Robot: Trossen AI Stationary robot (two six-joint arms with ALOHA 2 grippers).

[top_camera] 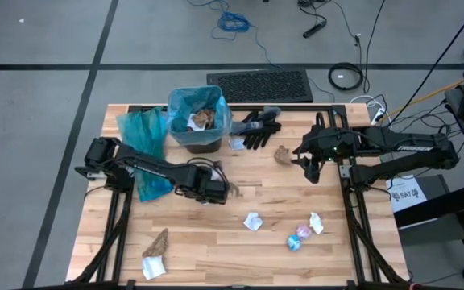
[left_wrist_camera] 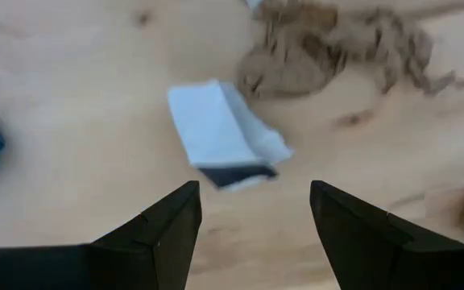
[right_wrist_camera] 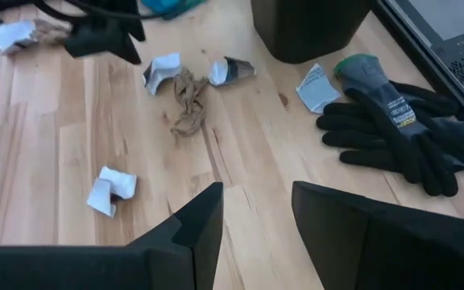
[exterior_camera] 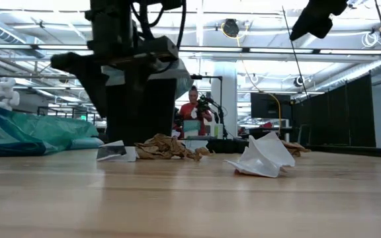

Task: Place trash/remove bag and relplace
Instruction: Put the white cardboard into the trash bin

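Note:
My left gripper [top_camera: 229, 190] [left_wrist_camera: 256, 189] is open, low over the table's middle, just above a white scrap with a dark edge [left_wrist_camera: 222, 133]. A brown crumpled paper [left_wrist_camera: 329, 44] lies beyond that scrap. My right gripper [top_camera: 311, 172] [right_wrist_camera: 256, 216] is open and raised above the table right of centre, close to a brown scrap [top_camera: 283, 155]. The bin [top_camera: 197, 121], lined with a teal bag, stands at the far middle with scraps inside. More trash lies on the near half: a white scrap [top_camera: 253, 221], a blue-pink wrapper [top_camera: 299, 237], another white scrap [top_camera: 316, 223], and brown and white scraps [top_camera: 155, 251].
A spare teal bag [top_camera: 143, 151] lies left of the bin, beside my left arm. Black gloves [top_camera: 258, 129] rest right of the bin, with a small white piece [top_camera: 237, 143] next to them. A person [exterior_camera: 192, 109] sits in the room beyond the table.

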